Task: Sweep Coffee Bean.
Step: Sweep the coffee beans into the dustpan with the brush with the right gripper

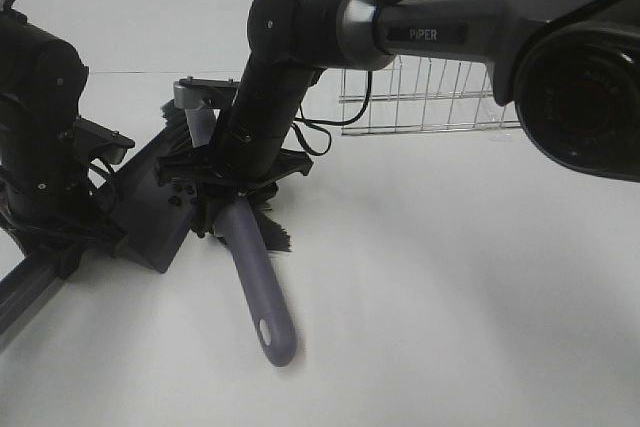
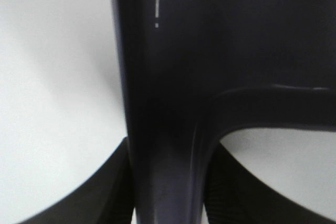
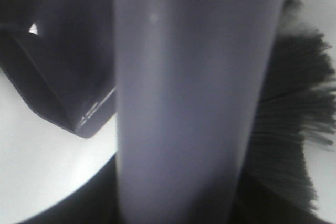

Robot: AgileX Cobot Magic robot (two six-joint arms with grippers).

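From high up: clenching the right gripper on the brush, leaning across and crowding close above the dustpan. Holding the bristles just beside the dustpan and pointing the handle away from it. Finding no coffee bean anywhere around the dustpan. Possibly hiding under the bristles or the arm, or lying inside the dustpan, and not telling which.

From the left wrist: clamping the left gripper tight on the dustpan's handle, filling most of the view. Showing only white table beside the dustpan, again no bean.

From the right wrist: squeezing the brush handle, blurred and very near, with bristles fanning beside a corner of the dustpan. Spotting no bean here either.

Judging the hazards:
- Likely flicking beans past the dustpan by stroking too fast.
- Letting beans slide beneath the dustpan by tilting its lip off the table.
- Knocking the two arms together by working so close above the dustpan.
- Twisting the handle in the grip by pressing the bristles down hard.
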